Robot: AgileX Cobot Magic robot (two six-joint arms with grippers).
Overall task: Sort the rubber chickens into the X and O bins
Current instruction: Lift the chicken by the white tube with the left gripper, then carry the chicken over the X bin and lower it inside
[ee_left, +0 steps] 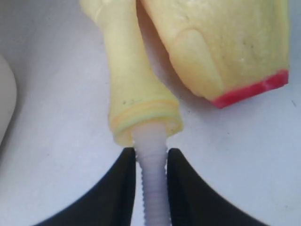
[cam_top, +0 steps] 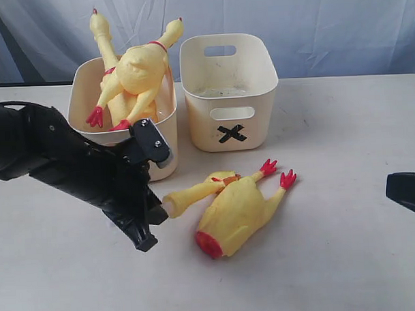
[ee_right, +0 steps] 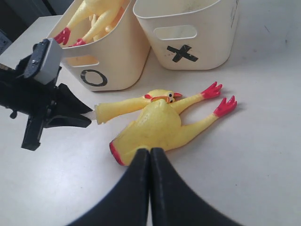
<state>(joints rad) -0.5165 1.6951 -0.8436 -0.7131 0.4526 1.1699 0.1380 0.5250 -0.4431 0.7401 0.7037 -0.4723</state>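
Observation:
A rubber chicken's loose head and neck lies on the table. My left gripper (ee_left: 149, 153) is shut on the white ribbed stem (ee_left: 149, 183) at its neck end. Touching it on the right lies a headless stubby chicken (cam_top: 240, 212) with a red neck rim and red feet. Two long chickens (cam_top: 140, 72) stick out of the O bin (cam_top: 79, 85). To the right of that stands the X bin (cam_top: 230, 114). My right gripper (ee_right: 150, 151) hovers shut and empty far to the right of the stubby chicken (ee_right: 155, 127).
The two bins stand side by side at the back of the white table. A black part of the right arm (cam_top: 406, 193) shows at the right edge. A blue cloth hangs behind the table.

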